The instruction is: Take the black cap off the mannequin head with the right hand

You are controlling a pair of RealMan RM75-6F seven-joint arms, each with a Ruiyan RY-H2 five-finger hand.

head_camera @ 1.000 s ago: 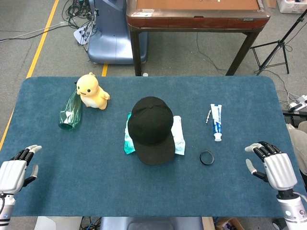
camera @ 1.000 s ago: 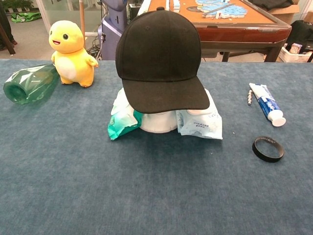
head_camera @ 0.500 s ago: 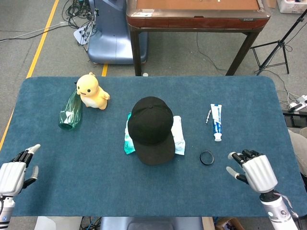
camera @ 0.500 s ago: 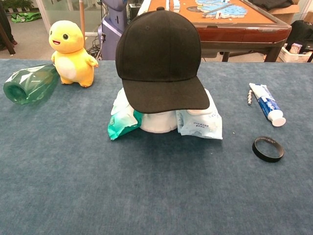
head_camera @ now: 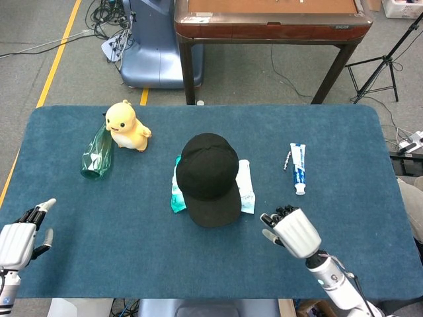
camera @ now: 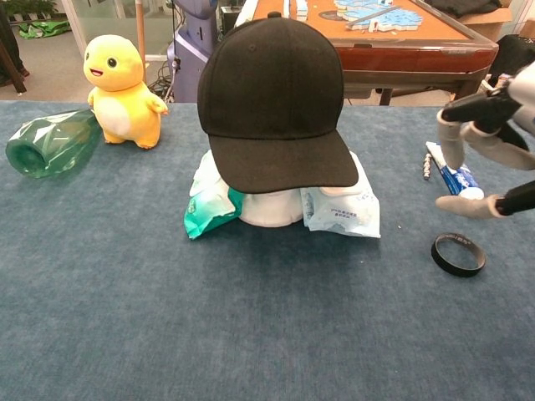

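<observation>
At table centre the black cap sits on the mannequin head, brim toward the robot; the right hand hovers near the brim, fingers partly curled, empty. Recommended: pinch the brim edge, lift straight upward

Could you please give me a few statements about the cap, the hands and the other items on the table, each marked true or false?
1. The cap sits on the mannequin head. True.
2. The right hand grips the cap's brim. False: it is apart from the cap, holding nothing.
3. The bottle stands upright. False: it lies on its side.
4. The duck toy stands beside the bottle. True.
5. The left hand holds the toothpaste. False: the toothpaste lies untouched on the table.
</observation>
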